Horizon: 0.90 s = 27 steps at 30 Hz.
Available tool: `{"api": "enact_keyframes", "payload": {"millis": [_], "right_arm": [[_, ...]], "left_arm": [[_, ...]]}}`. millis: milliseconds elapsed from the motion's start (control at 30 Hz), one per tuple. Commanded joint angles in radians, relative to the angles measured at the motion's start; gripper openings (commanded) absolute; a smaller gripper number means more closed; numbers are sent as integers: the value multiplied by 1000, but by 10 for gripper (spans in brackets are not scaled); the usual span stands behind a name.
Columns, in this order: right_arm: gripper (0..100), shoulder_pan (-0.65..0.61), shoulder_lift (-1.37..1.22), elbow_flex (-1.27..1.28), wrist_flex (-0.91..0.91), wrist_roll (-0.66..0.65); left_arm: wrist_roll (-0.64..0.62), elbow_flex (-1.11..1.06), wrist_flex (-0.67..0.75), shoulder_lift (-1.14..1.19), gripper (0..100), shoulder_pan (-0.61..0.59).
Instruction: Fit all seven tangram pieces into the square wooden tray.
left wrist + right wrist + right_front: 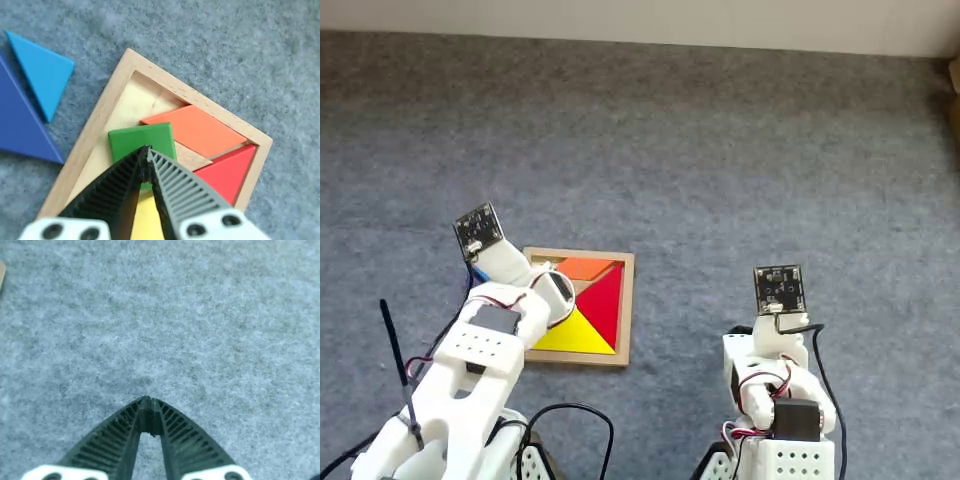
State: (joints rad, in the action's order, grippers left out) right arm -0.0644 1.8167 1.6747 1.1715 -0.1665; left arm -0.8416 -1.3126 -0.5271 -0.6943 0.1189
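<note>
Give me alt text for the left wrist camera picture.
The left jaws, shut, point at a green square in the wooden tray, beside an orange parallelogram, a red triangle and a yellow piece. A light blue triangle and a dark blue piece lie outside on grey carpet.

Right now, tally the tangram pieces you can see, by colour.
green square: 1
orange parallelogram: 1
red triangle: 1
yellow triangle: 1
light blue triangle: 1
dark blue triangle: 1
Total: 6 visible
</note>
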Motion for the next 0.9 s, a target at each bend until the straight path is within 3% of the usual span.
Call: {"api": "enact_keyframes", "payload": {"millis": [0,200,367,600,733,867], "right_arm": [[5,13,10,94,-21,11],[5,13,10,94,-21,11],[5,13,10,94,-21,11],[5,13,10,94,-21,11],[5,13,10,94,-21,11],[5,13,10,94,-21,11]], "left_arm": [[41,-38,17,-22,6,12],[41,-50,5,-25,6,10],[37,16,-144,-33,6,12],[34,275,-368,-33,6,12],[34,337,-339,-24,7,15],[34,259,-172,-22,7,18]]}}
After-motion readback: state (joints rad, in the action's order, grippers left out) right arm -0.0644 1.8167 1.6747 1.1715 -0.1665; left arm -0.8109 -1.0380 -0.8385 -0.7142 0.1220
